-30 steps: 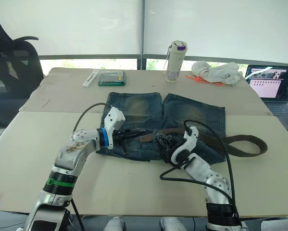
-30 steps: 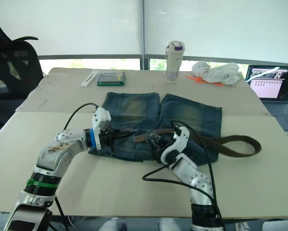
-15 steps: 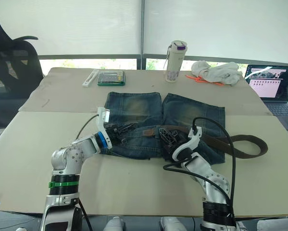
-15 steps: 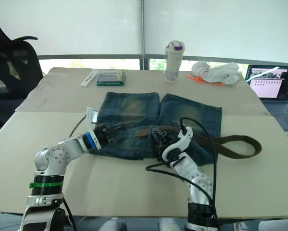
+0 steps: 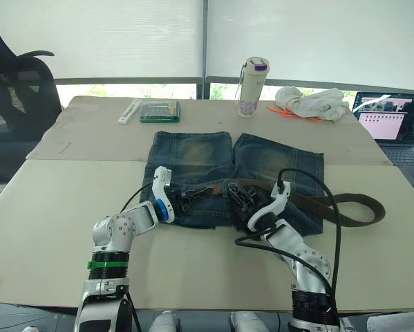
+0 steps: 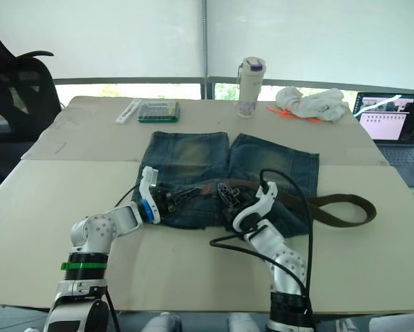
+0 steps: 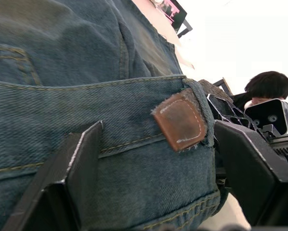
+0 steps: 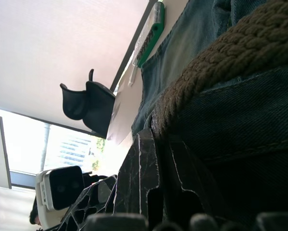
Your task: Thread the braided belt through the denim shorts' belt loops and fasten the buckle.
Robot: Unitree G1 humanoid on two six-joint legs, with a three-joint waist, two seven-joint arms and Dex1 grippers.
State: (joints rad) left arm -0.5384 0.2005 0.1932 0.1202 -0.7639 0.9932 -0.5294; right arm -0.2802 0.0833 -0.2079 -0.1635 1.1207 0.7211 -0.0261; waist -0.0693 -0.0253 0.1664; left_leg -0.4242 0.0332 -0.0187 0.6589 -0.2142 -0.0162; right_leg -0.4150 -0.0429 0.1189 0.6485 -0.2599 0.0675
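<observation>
Nearest the front edge of the surface (image 5: 193,270), both arms reach forward onto the waistband of the denim shorts (image 5: 262,162), which lie flat at mid-surface with the legs pointing toward the far edge. The left end effector (image 5: 191,196) sits on the waistband's left half with its fingers spread apart and nothing between them; in the left wrist view the denim and the belt's brown leather tip (image 7: 181,120) lie in the gap between its two fingers. The right end effector (image 5: 240,196) is at the waistband's middle, just right of the belt loop that the braided belt's tip has passed through, and its fingers look closed on the belt, though the contact itself is hard to make out. The right wrist view shows the woven strap (image 8: 220,62) running just over the denim beside those fingers.

From the right end effector the belt's long axis runs rightward along the waistband, past the shorts' right side, and loops back on itself toward the right edge of the surface. The unthreaded waistband lies leftward, between the two end effectors, so the belt end probably has to travel left, with the left arm the nearer one to receive it. The buckle and the other belt loops cannot be picked out.

Farther back stand a bottle (image 5: 252,87), a green case (image 5: 160,111), a white cloth (image 5: 310,104), and a laptop (image 5: 393,124) at the far right corner.
</observation>
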